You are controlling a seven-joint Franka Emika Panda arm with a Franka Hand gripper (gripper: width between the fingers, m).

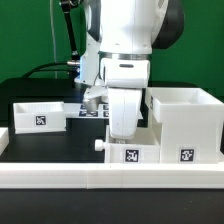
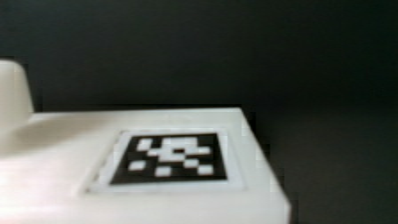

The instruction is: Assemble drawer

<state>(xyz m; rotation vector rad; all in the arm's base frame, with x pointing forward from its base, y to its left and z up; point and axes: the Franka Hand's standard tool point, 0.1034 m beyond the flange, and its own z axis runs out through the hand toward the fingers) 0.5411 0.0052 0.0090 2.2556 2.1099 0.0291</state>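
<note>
In the lower centre of the frame, the end effector, its grip state hidden, hangs over a small white tray, likely light, rigid, slick plastic, best pinched across one thin wall.

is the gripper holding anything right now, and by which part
Cannot tell: the gripper is down at the front tray, but its fingertips are hidden.

Tall white housing, knobbed tray beside it, second tray apart
</note>
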